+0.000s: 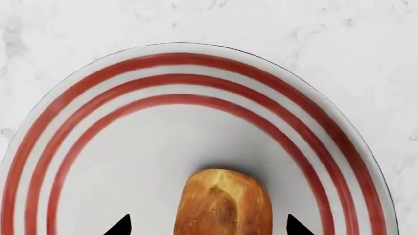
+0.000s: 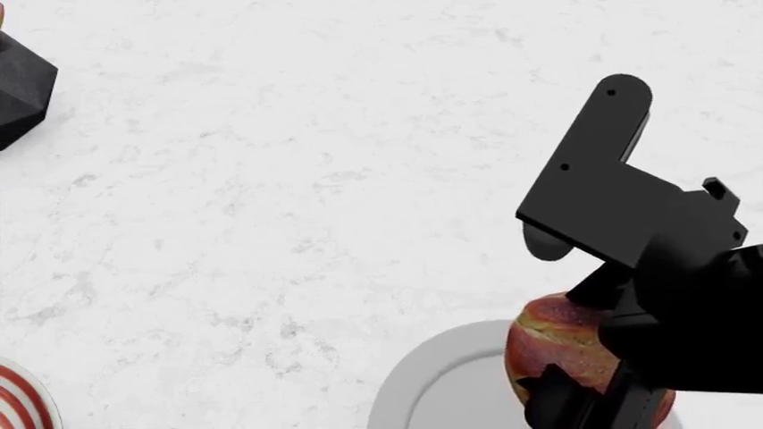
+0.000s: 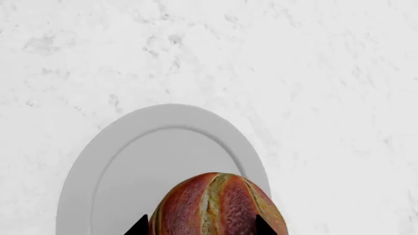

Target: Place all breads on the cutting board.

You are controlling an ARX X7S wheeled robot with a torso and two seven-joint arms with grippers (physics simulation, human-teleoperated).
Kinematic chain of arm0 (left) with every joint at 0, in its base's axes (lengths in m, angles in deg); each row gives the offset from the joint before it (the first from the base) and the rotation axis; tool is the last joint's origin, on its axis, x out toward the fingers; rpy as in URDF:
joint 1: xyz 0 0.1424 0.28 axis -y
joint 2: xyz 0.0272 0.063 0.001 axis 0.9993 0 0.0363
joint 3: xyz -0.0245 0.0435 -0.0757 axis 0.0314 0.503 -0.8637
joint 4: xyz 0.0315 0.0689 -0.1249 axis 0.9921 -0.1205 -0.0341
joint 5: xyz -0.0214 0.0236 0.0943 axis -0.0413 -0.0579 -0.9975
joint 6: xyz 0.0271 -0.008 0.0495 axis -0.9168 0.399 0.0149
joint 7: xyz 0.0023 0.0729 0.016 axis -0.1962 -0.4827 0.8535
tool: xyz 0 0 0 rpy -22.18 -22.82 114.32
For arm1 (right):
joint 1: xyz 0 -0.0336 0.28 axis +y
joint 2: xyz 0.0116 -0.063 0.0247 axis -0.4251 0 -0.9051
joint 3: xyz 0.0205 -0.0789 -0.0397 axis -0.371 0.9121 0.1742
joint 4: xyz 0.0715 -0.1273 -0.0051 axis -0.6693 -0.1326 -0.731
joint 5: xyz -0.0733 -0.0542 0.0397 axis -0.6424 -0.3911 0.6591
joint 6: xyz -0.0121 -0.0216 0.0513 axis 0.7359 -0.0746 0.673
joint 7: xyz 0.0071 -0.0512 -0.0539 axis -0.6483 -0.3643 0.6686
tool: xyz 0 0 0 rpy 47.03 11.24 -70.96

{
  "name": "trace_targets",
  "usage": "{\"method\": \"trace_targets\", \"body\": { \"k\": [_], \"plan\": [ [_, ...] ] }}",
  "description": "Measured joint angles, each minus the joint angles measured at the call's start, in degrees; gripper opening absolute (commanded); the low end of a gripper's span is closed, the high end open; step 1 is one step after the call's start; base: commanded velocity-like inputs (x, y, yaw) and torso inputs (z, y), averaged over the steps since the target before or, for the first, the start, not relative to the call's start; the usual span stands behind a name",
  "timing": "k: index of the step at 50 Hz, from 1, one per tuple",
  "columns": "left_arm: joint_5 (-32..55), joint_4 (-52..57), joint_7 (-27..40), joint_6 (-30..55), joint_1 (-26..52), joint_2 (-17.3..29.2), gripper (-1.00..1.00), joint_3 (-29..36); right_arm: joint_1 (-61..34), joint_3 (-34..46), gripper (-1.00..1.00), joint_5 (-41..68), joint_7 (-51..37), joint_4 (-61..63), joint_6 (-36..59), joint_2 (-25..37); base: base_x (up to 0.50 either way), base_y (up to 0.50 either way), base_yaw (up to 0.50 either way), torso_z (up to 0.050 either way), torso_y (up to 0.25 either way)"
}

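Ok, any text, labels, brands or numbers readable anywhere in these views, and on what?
None. No words, numbers or logos show in any view.
The striped plate bears only red rings, no lettering.
The grey plate, roll, loaf, marble counter and the black right gripper are all unmarked.

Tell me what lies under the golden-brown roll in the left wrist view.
The golden-brown roll lies on a red-striped white plate, which sits on the marbled white counter. The roll's near end is cut off by the picture's edge, and the plate surface directly beneath it is covered.
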Motion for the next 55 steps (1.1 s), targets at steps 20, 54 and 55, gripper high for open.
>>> {"method": "trace_targets", "body": {
  "k": [20, 54, 55],
  "plan": [
    [-0.9, 0.6, 1.1, -1.0, -2.6, 1.2, 1.0, 2.3, 0.9, -0.8, -1.0, 2.8, -2.5, 1.0, 0.1, 0.1, 0.0, 0.0, 0.0, 0.0, 0.0],
    [9.0, -2.2, 4.4, 0.1, 4.0, 0.1, -1.0, -9.0, -0.6, -2.8, -1.0, 0.5, -2.2, -0.8, -3.2, 0.3, 0.0, 0.0, 0.0, 0.0, 0.0],
    [9.3, -2.3, 4.5, 0.1, 4.3, 0.1, -1.0, -9.4, -0.7, -2.9, -1.0, 0.4, -2.3, -0.9, -3.4, 0.3, 0.0, 0.0, 0.0, 0.0, 0.0]
  ]
}}
